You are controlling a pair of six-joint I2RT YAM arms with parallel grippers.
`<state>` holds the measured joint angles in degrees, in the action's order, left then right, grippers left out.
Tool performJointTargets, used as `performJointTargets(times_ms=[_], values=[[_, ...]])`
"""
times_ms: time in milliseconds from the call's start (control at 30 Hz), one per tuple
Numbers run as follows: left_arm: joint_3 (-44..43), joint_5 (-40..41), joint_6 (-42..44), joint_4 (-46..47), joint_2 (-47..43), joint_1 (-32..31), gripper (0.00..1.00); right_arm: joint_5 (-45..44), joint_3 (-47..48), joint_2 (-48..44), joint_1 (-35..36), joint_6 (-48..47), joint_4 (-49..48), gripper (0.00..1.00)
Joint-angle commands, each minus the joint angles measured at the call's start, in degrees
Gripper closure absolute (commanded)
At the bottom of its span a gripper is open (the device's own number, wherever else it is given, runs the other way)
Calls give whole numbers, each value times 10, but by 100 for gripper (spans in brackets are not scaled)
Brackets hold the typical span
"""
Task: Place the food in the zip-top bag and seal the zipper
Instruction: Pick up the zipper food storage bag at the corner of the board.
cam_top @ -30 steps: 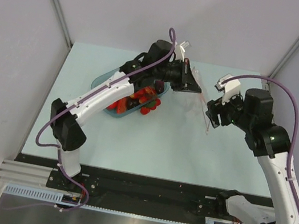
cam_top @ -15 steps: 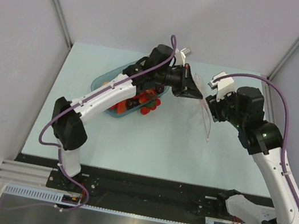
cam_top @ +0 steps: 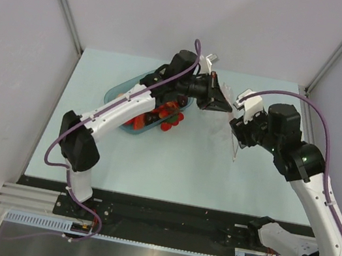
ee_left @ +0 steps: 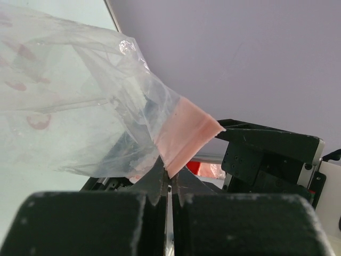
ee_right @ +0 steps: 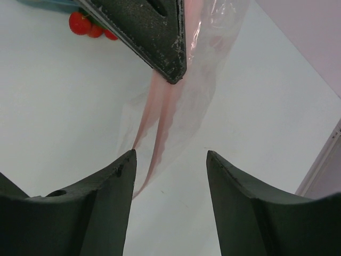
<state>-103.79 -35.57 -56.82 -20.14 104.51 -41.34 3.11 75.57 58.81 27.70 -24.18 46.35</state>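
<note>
left end effector (ee_left: 169, 180): clamped on zipper (ee_left: 187, 133) of zip-top bag (ee_left: 74, 101)
right end effector (ee_right: 170, 160): fingers apart, just beside zip-top bag
food (cam_top: 160, 114): in blue tray (cam_top: 116, 90)

**Table surface, seen from above.** Pale blue-green table (cam_top: 184, 163), with grey walls at 9, 12 and 3 o'clock.

(a) Blue translucent oval tray (cam_top: 116, 92), resting on the table at about 10 o'clock from its centre and partly hidden from view. It holds red toy foods (cam_top: 138, 121) and some dark pieces (cam_top: 153, 117).

(b) Small red pieces (cam_top: 170, 123), lying just beside the tray's rim on its 4 o'clock side.

(c) Zip-top bag (cam_top: 236, 136), at about 2 o'clock. Whether its lower corner touches the table cannot be told.
</note>
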Motion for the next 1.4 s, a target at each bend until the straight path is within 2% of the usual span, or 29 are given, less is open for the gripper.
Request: performJointTargets(times_ms=[0,200,500,567,600,633,700,733,800,833,867,900,933,967,1100,1167,1300,1367], values=[[6,-20,-14,23,-12,3,100,5,24,0,7,-10,6,40],[12,-36,-20,33,-18,5,100,-61,19,16,15,-12,-34,43],[58,-82,-78,89,-24,4,100,-84,12,42,22,-10,-74,48],[70,-98,-93,111,-27,4,100,-79,7,45,23,-10,-73,62],[73,-100,-95,115,-28,4,99,-73,6,45,22,-8,-71,71],[75,-106,-89,122,-33,5,94,-72,6,46,23,1,-68,100],[80,-106,-72,121,-39,9,77,-76,14,40,23,12,-49,100],[81,-103,-39,111,-42,16,64,-79,19,37,22,24,-41,100],[70,-84,10,93,-56,27,50,-90,32,19,20,32,-15,100],[63,-73,67,58,-62,34,34,-96,37,11,20,44,-5,100],[50,-46,92,41,-74,36,29,-108,43,5,17,50,17,100],[47,-40,129,20,-80,39,13,-114,56,-5,15,57,30,100],[43,-28,150,7,-86,40,4,-119,62,-9,13,65,44,100],[31,-1,173,-9,-98,40,0,-134,70,-13,10,76,67,100],[10,50,285,-93,-113,45,0,-159,118,-24,10,104,122,100],[21,76,316,-103,-126,47,1,-168,142,-19,9,113,152,100],[36,148,403,-130,-156,53,0,-213,132,-7,12,114,148,100],[41,148,413,-154,-159,66,0,-259,131,16,12,114,140,100]])
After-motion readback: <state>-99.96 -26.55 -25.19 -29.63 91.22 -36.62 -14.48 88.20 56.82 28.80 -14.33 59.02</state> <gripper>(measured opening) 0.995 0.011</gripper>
